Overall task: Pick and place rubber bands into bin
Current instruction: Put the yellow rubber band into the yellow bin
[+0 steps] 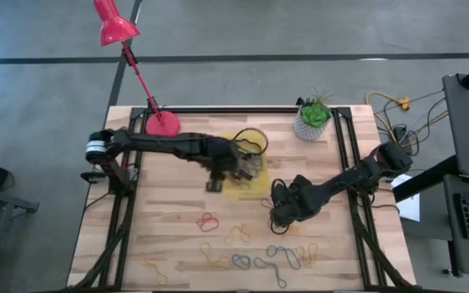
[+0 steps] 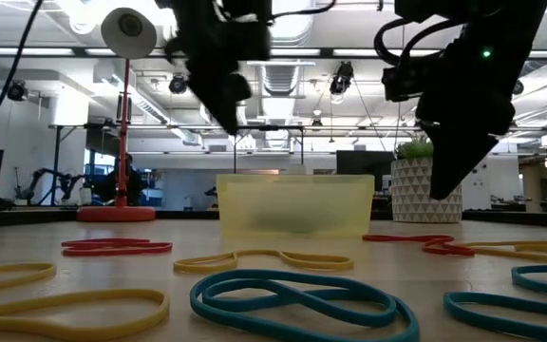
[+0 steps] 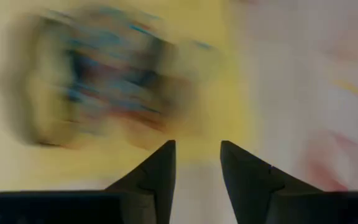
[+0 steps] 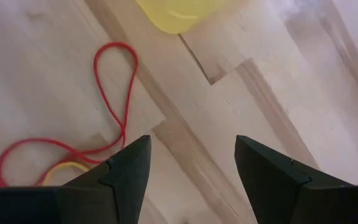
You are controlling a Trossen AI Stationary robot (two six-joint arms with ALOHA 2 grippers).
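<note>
While you look down from the high view, the wooden table (image 1: 177, 236) carries everything, with the red desk lamp (image 1: 129, 49) and the white ribbed plant pot (image 1: 309, 124) at its far edge. Your left arm reaches in from the lamp side, and its left gripper (image 1: 243, 159) hangs over the translucent yellow bin (image 1: 255, 181). In the left wrist view the two dark fingers (image 3: 157, 171) stand a little apart with nothing between them, and a blurred heap of coloured rubber bands (image 3: 104, 87) lies on the yellow floor just beyond the tips.

Your right arm comes in from the opposite side. The right gripper (image 1: 282, 213) sits above bare wood, just past the bin's near corner. Its fingers (image 4: 126, 171) are about half open and hold nothing. A red rubber band (image 4: 104, 99) lies on the boards beside one fingertip, a short yellow band (image 4: 64, 169) touching its lower loop, and the bin's corner shows ahead of the tips.

More loose bands are scattered on the table nearer you than both grippers: a red one (image 1: 208, 220), three blue ones (image 1: 241, 260) and several yellow ones (image 1: 214, 259).
</note>
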